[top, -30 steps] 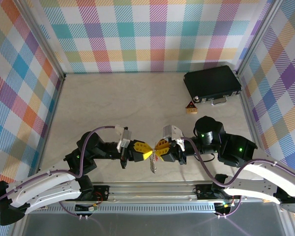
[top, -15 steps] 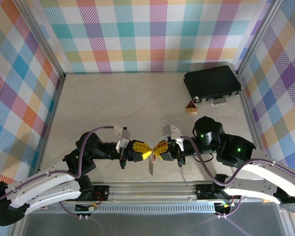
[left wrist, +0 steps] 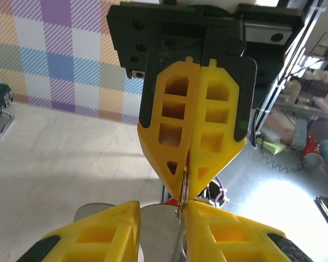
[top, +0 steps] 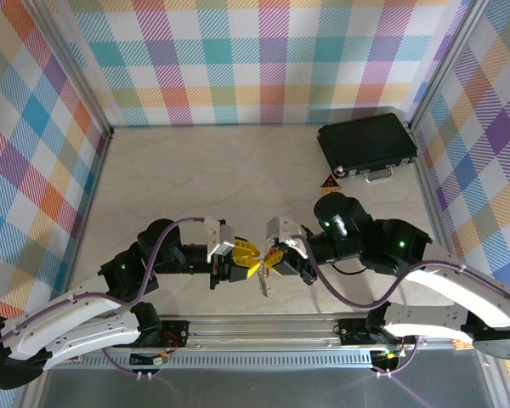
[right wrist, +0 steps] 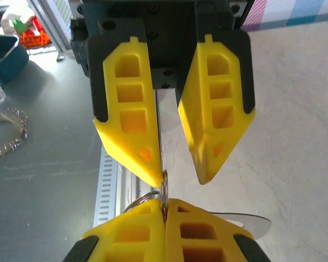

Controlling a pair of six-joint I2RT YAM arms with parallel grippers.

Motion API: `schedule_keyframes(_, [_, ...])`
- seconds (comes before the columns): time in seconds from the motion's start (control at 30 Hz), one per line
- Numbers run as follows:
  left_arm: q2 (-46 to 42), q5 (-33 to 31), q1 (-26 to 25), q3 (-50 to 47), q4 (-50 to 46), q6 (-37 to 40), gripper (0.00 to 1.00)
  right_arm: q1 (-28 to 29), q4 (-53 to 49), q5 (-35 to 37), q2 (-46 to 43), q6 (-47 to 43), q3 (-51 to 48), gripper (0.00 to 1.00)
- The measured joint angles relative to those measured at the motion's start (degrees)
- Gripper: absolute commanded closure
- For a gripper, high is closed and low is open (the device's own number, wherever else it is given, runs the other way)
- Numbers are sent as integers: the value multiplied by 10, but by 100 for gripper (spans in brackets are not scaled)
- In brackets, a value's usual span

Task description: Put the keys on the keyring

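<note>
Both grippers meet tip to tip above the table's near middle. My right gripper (top: 272, 257) (right wrist: 165, 203) is shut on a thin silvery wire ring, the keyring (right wrist: 164, 184) (left wrist: 183, 183), pinched edge-on at its fingertips. My left gripper (top: 248, 259) (left wrist: 162, 206) faces it with jaws apart. A flat silvery metal piece (left wrist: 158, 232) lies in that gap, against one finger. A speck of red peeks just behind the ring. Silvery metal (top: 264, 285) hangs below the fingertips.
A black case (top: 367, 144) lies at the back right, with a small orange-brown triangular block (top: 329, 183) just in front of it. Checked walls close the table on three sides. The metal rail (top: 263, 327) runs along the near edge.
My left gripper's jaws have come apart; they were shut before. The right jaws closed fully on the ring. The right arm's elbow has swung left and both grippers' fingertips have barely moved.
</note>
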Motion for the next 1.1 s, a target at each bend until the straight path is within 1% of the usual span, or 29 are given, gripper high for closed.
schedule_keyframes(0.1, [5,-2,0,8,-25,10,72,0,-23,0,18,-14,12,100])
schedule_keyframes(0.2, [10,-3,0,14,-42,18,78,0,-35,-1,29,-24,17,100])
schedule_keyframes(0.37, [23,1,-3,21,-56,30,80,0,-44,-2,31,-30,17,100])
schedule_keyframes(0.43, [25,3,-3,22,-60,32,84,0,-44,-3,33,-32,17,100])
schedule_keyframes(0.6, [28,11,-6,22,-63,36,100,0,-47,-7,36,-34,17,100])
schedule_keyframes(0.73, [24,12,-6,21,-62,36,100,0,-44,-10,36,-34,17,100])
schedule_keyframes(0.83, [16,11,-6,18,-55,32,100,0,-32,-11,30,-28,13,88])
schedule_keyframes(0.93, [7,10,-7,12,-35,28,100,1,7,-18,5,-13,-14,74])
schedule_keyframes(1.0, [4,10,-7,7,-21,24,100,2,26,-21,-10,-6,-28,72])
schedule_keyframes(1.1, [4,12,-7,4,0,17,100,3,43,-21,-23,4,-35,71])
